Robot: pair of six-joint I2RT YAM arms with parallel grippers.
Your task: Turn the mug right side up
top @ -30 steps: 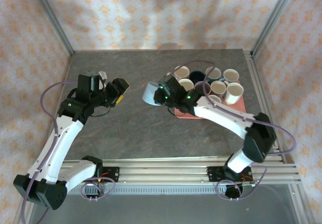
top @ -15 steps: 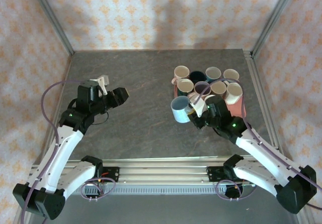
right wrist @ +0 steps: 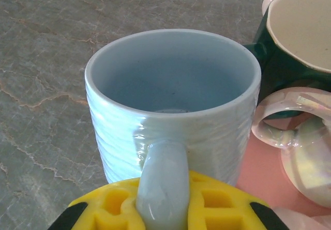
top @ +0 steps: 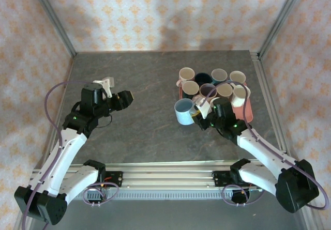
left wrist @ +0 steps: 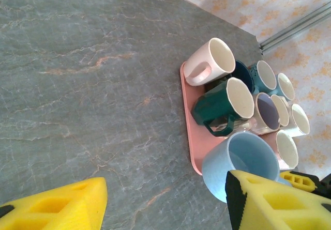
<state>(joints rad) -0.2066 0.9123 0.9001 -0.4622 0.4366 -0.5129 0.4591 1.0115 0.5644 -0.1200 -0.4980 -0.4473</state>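
gripping the handle of the light blue mug (right wrist: 170,101) between its yellow pads (right wrist: 222,209), the right gripper (right wrist: 163,201) holds it upright, mouth up, at the left edge of the pink tray (top: 247,113), just beside a dark green mug (right wrist: 271,80). other mugs (top: 225,89) crowd the tray behind. the left gripper (top: 124,100) hovers over the grey table (top: 139,137) well to the left, jaws spread apart.

Pale blue rippled glaze is seen on the mug (right wrist: 124,132) between the right gripper pads (right wrist: 222,207), which are moulded yellow. Right of the pads: dark green cup (right wrist: 269,75), cream-lined, on pink tray (right wrist: 258,173). Tabletop (right wrist: 46,59) is veined grey, rust-streaked.
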